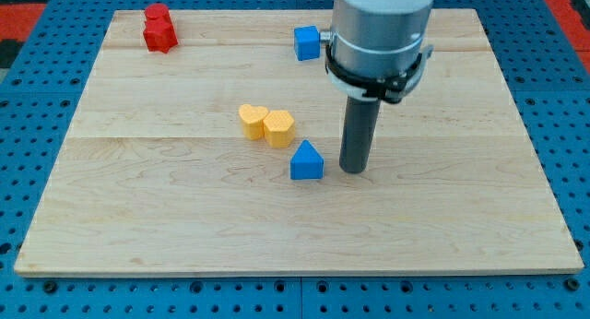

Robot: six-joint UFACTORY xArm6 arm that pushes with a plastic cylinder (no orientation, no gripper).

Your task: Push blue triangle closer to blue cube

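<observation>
The blue triangle [306, 161] lies near the middle of the wooden board [166, 227]. The blue cube [307, 42] sits near the board's top edge, almost straight above the triangle in the view. My tip [354, 171] rests on the board just to the right of the blue triangle, a small gap apart from it. The arm's grey body [380, 33] rises above the rod and stands just right of the blue cube.
A yellow heart-shaped block [265, 124] lies up and to the left of the blue triangle, close to it. A red block [159, 29] sits at the board's top left. The board lies on a blue perforated table [28, 125].
</observation>
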